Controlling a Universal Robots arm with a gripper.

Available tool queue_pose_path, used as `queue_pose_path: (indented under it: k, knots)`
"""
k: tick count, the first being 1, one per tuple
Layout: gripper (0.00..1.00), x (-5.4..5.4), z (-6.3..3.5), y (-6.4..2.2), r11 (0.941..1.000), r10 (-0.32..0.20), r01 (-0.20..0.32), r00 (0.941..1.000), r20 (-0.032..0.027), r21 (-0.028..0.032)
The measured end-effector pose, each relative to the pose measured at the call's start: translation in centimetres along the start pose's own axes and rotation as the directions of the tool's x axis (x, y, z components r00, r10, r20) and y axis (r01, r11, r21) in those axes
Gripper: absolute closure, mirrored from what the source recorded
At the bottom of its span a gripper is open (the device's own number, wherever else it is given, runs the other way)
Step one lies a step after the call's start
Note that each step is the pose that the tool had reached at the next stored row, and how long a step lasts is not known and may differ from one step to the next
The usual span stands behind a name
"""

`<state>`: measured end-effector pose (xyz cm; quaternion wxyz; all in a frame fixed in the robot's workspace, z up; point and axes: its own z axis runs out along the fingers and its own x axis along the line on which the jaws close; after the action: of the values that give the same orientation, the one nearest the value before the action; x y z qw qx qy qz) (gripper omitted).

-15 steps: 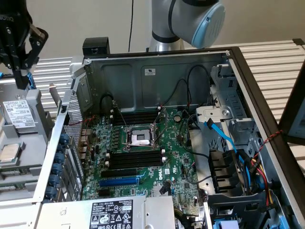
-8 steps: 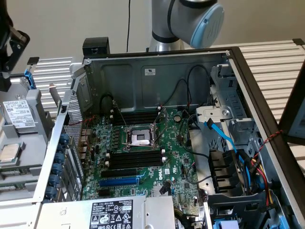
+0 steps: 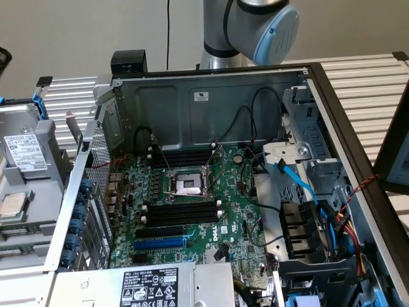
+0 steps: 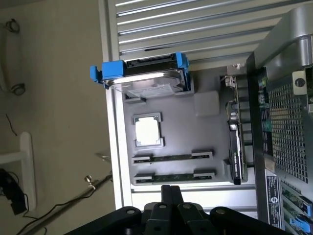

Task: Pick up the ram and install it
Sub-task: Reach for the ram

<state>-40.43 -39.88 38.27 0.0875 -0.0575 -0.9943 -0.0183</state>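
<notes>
Grey moulded plastic catches my eye first: the tray (image 4: pixel 171 128) of spare parts, which sits at the exterior view's left, just beside the open computer case (image 3: pixel 192 102). The ram (image 4: pixel 174 175) lies in a holder in that tray, with a twin stick (image 4: pixel 173 157) just beside it and a bare processor (image 4: pixel 147 131) beyond. By my reckoning the job is at its opening step, the approach for the pick. Nothing is lifted yet, and the black slots (image 3: pixel 182 212) on the motherboard (image 3: pixel 192 249) look empty. The gripper (image 4: pixel 171 190) hangs over the tray's edge nearest the ram, fingers pressed together, holding and touching nothing. A grasp would call for those fingers to part and line up across the stick's narrow width.
</notes>
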Motion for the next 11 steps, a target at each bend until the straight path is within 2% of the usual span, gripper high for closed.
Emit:
queue_pose_path:
  k: [5,11]
  knots:
    - [0.90,2.2,0.52,-0.27,1.0000,0.000,0.000,1.0000,-0.0067,0.0006]
    - [0.90,4.7,1.12,-0.58,1.0000,-0.001,0.001,1.0000,-0.0071,0.0011]
